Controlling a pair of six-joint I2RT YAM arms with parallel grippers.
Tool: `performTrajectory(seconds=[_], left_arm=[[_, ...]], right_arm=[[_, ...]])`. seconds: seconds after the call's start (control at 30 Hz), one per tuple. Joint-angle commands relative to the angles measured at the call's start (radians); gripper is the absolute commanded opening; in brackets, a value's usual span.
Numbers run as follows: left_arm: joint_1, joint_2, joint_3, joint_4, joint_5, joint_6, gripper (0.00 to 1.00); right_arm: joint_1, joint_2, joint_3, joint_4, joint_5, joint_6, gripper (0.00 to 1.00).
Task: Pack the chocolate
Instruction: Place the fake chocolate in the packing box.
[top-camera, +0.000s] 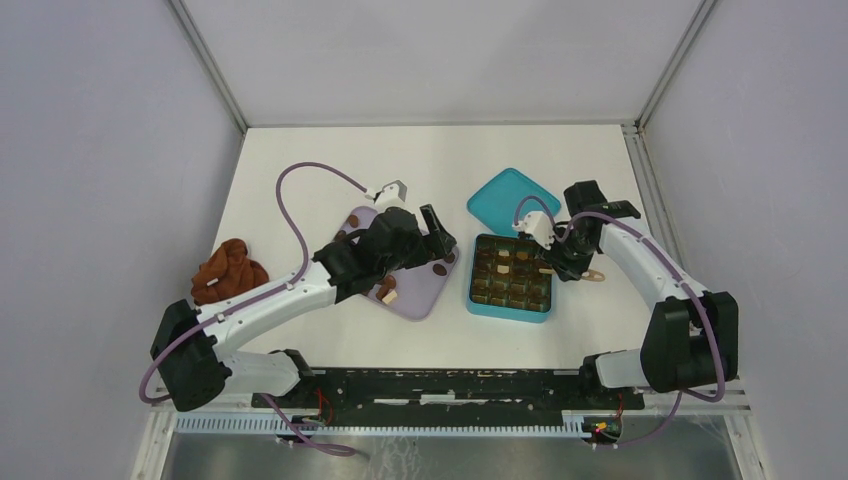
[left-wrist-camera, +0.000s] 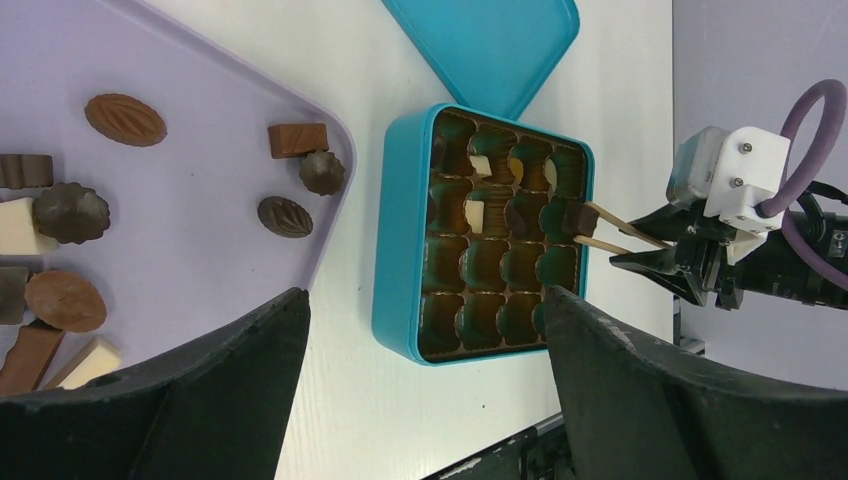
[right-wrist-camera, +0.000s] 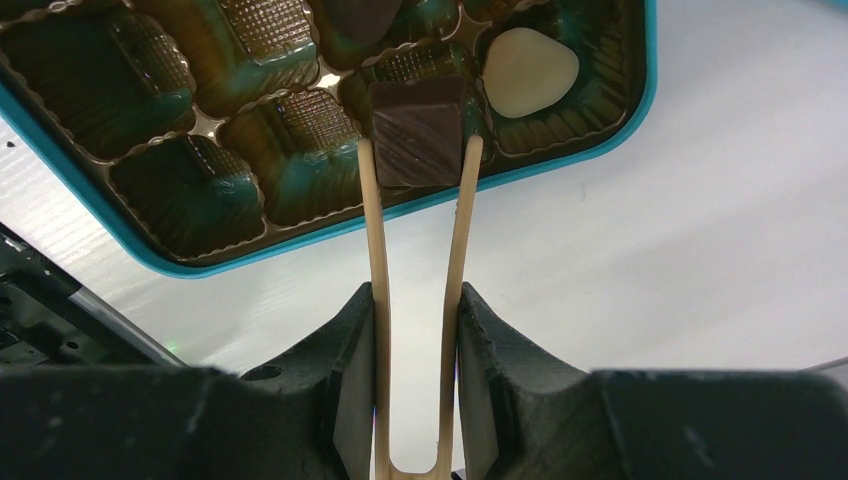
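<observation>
Top external: white table (top-camera: 430, 160), grey walls (top-camera: 90, 140)

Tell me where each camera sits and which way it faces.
Top external: high behind the near edge, looking down on the white table; left arm and right arm show.
Left wrist: over the lilac plastic tray, facing the square teal box; open left hand frames it.
Right wrist: looks down past the right hand along wooden tongs pinching a dark square chocolate.
Shared: all show the box.
</observation>
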Motion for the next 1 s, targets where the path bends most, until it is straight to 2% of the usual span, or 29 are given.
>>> performTrajectory(seconds=[0.0,0.33,0.57,0.8,0.97], left_arm=[[-0.004,0.005,0.039,0.019,-0.008,0.049,0.91],[-0.003,0.012,0.053,0.013,-0.007,0.058,0.91],[-0.003,-0.001,0.05,0.006,-0.013,0.058,0.91],[-0.003,-0.016,0.047,0.002,-0.02,0.058,0.91],[-0.003,-0.037,0.055,-0.011,-0.021,0.06,0.91]], right_arm=[[0.013,0.0,-0.01,0.029,0.05,0.015,0.27],[0.032,0.003,-0.019,0.029,0.072,0.021,0.4],[0.036,0.001,-0.019,0.025,0.068,0.024,0.44],[0.037,-0.005,-0.02,0.022,0.07,0.024,0.44],[0.037,-0.028,0.039,0.0,0.008,0.024,0.39]])
